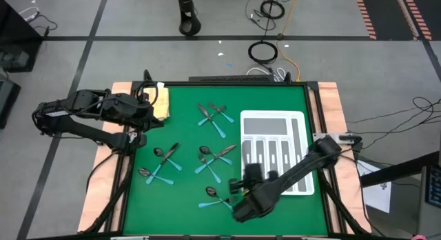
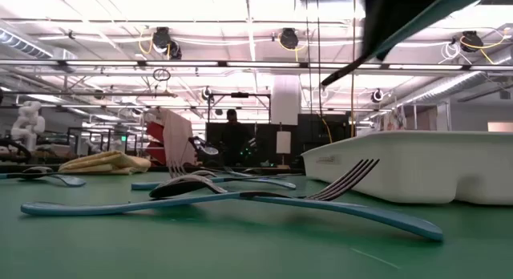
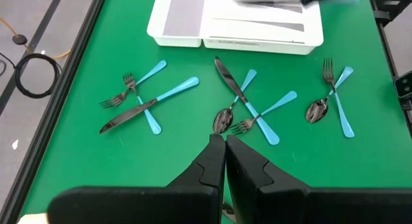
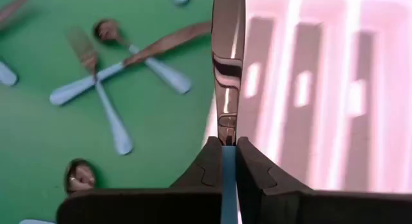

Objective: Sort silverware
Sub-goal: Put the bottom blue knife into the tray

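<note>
The right gripper point(image 4: 229, 150) is clamped on the light blue handle of a silvery table knife point(image 4: 227, 63), blade pointing ahead over the near left edge of the white divided plastic tray point(image 1: 273, 120). To do this well, line the blade up with a long slot, lower it until it lies flat, then let go. The remaining blue-handled forks, spoons and knives point(image 1: 216, 155) lie crossed on the green mat point(image 1: 186, 123) left of the tray. The left gripper point(image 3: 225, 141) waits, fingers together and empty, at the far left

On my desk point(image 1: 186, 198) I count four crossed clusters of silverware point(image 1: 215, 118), one white tray point(image 1: 274, 123) beside my right pincer point(image 4: 228, 145), one yellow cloth point(image 1: 161, 101) by my left pincer point(image 3: 225, 139).
</note>
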